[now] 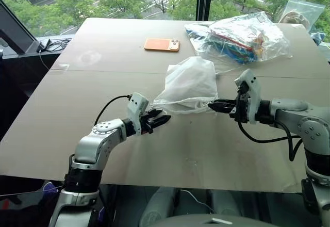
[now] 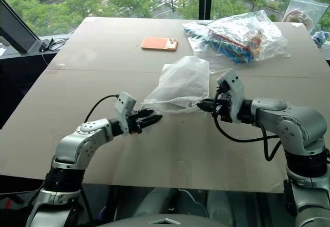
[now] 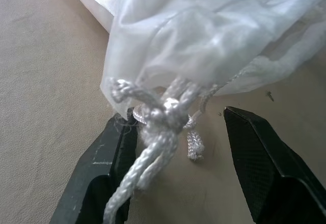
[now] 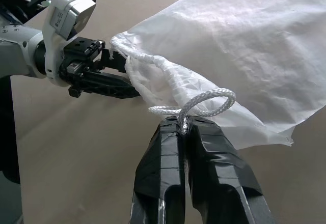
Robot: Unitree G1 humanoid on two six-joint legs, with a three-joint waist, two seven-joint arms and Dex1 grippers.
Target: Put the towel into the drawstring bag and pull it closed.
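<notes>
Right wrist view gives the clearest look: the right gripper (image 4: 184, 124) has its two black, textured fingers pressed together on a loop of twisted white cord (image 4: 204, 104), and the drawstring bag (image 4: 239, 51) lies on the table, with only its mouth edge by that cord raised. The bag is thin, crinkled, semi-sheer white fabric, lying rather flat and squarish with its mouth spread wide between the grippers. The towel can't be made out through the fabric.

Over at the other end of the mouth, the left gripper (image 1: 157, 119) sits right at the bag's corner. From the left wrist camera its jaws stand apart, one dark ribbed finger (image 3: 109, 158) on either side of a chunky braided knot (image 3: 163, 114) of cord; the cord trails down against one finger, the other finger stands clear of it.

The tabletop is smooth, matte beige. Farther back lies an orange phone (image 1: 162, 44), flat and rectangular, and to its right a large clear plastic bag (image 1: 247, 35), glossy and wrinkled, stuffed with colourful contents.
</notes>
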